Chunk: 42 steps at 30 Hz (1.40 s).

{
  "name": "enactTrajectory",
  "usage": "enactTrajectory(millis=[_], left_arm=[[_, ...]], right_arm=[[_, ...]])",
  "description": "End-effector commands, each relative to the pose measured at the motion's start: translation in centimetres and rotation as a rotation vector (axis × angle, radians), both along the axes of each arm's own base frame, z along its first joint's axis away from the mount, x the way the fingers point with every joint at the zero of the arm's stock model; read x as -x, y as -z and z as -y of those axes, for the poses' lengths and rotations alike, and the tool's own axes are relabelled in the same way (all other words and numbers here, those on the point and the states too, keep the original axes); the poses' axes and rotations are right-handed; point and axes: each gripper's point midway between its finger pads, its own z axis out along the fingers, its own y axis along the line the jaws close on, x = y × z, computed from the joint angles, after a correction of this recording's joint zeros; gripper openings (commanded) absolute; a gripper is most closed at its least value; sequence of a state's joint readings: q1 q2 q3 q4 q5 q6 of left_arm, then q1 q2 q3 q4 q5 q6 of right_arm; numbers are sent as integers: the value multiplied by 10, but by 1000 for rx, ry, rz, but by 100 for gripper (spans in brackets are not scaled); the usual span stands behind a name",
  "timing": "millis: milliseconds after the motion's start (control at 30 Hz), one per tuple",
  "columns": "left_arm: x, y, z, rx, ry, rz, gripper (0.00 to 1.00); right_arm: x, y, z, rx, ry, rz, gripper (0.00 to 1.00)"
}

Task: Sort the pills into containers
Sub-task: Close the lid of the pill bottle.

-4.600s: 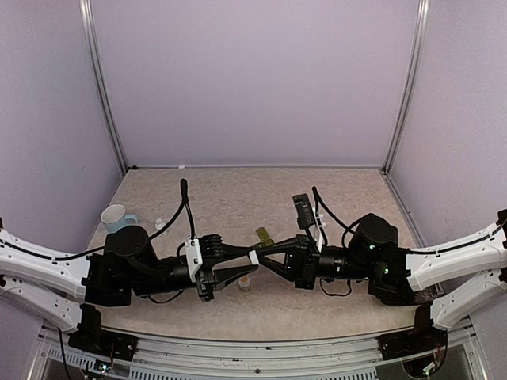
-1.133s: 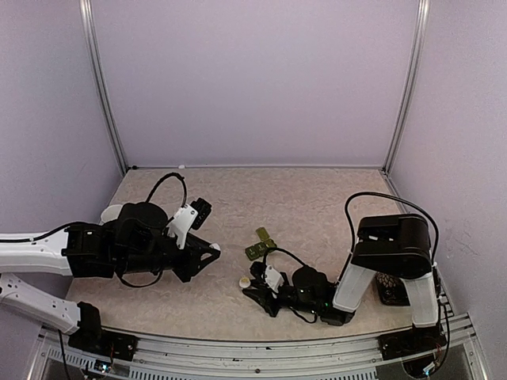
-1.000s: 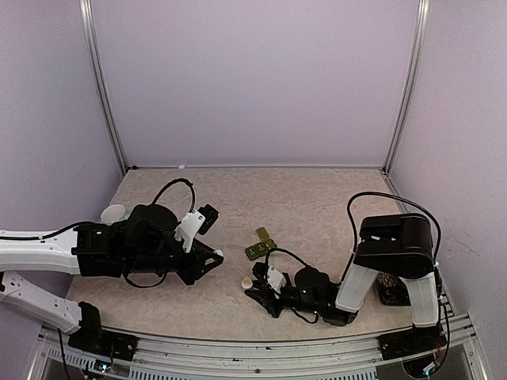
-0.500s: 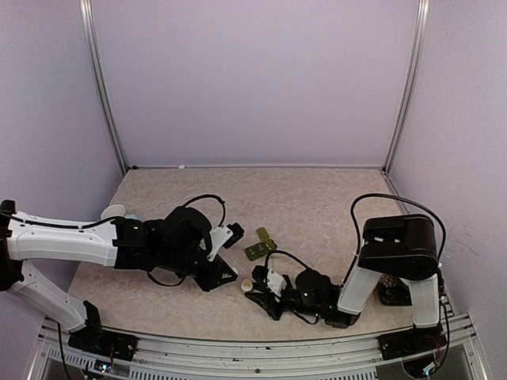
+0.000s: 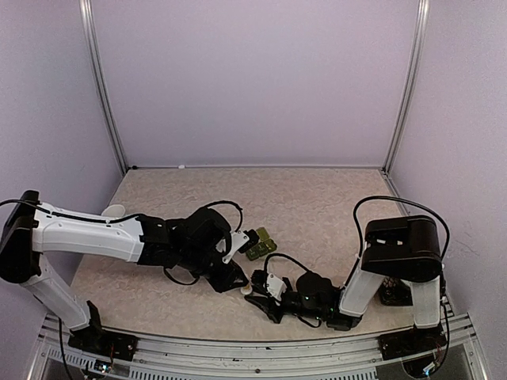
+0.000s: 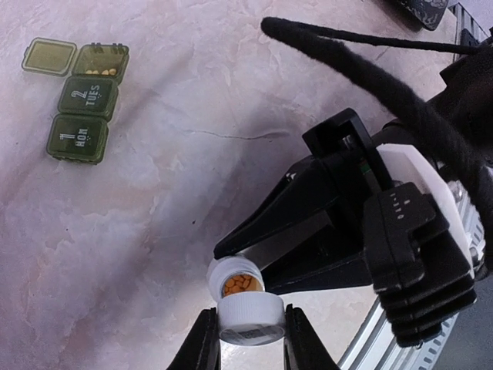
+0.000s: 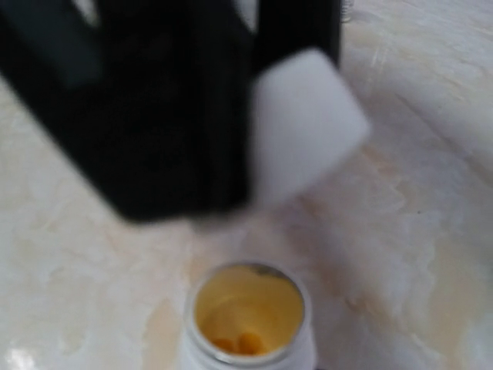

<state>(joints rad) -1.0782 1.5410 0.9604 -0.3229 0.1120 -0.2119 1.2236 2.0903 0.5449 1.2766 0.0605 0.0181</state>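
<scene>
Left gripper (image 6: 251, 341) clamps cap (image 6: 250, 321); green containers (image 6: 81, 104), one open.

Top view high, rear, faces table (image 5: 317, 198); 2 wrist views close, share open pill bottle (image 6: 237, 282).

My left arm (image 5: 95, 234) reaches low toward centre, left gripper (image 6: 249, 314) pinching a white cap (image 6: 248, 328). Right arm (image 5: 398, 255) folded down, right gripper (image 5: 257, 283) clamping a small bottle (image 6: 236, 284).
</scene>
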Motion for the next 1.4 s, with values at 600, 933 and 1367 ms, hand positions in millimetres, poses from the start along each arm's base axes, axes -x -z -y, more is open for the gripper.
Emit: enactTrajectory(millis=[600,933,1367], left_arm=[[-2,17,7,-108,12,-42,18],[0,24,6,-122,14,-54,17],[-3,30,3,-159,7,-43,16]], right_arm=[[-2,-13,-2,30,80,87,26],[-5,-16,-4,47,112,96,26],[-2,-20,-14,93,128,135,26]])
